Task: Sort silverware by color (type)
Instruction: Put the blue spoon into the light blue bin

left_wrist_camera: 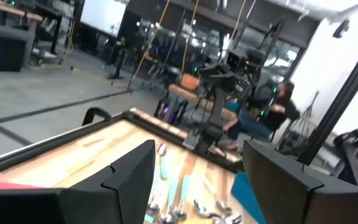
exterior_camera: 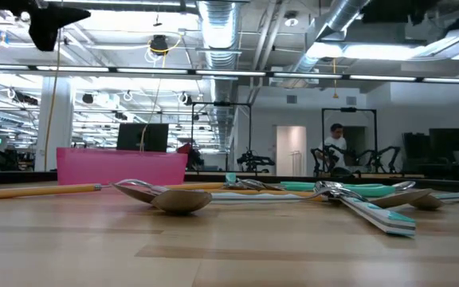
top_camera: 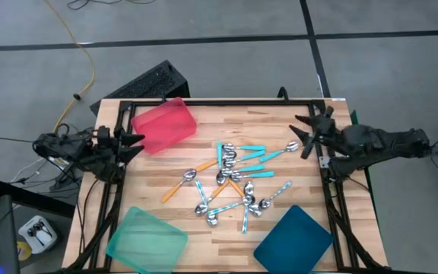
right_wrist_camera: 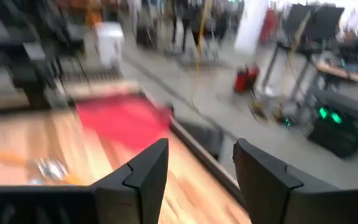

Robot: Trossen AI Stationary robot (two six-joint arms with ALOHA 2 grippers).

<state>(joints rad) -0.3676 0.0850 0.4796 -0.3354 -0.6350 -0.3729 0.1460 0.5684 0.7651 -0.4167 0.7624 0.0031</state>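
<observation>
A heap of spoons [top_camera: 234, 179] with shiny bowls lies on the wooden table's middle, some crossing one another. Their handles are orange [top_camera: 178, 188], turquoise [top_camera: 251, 148] or pale blue patterned [top_camera: 280, 190]. The low view shows them lying flat [exterior_camera: 333, 191], with one orange handle [exterior_camera: 46, 190] to the left. My left gripper [top_camera: 134, 140] [left_wrist_camera: 199, 148] hovers open over the table's left edge, beside the red tray. My right gripper [top_camera: 303, 135] [right_wrist_camera: 201, 144] hovers open at the right edge, right of the heap. Neither touches a spoon.
A red tray [top_camera: 164, 125] lies at the far left, a mint-green tray [top_camera: 147, 240] at the near left corner and a dark-blue tray [top_camera: 293, 240] at the near right. A black frame [top_camera: 219, 101] rims the table. A person [left_wrist_camera: 272, 112] sits beyond the table.
</observation>
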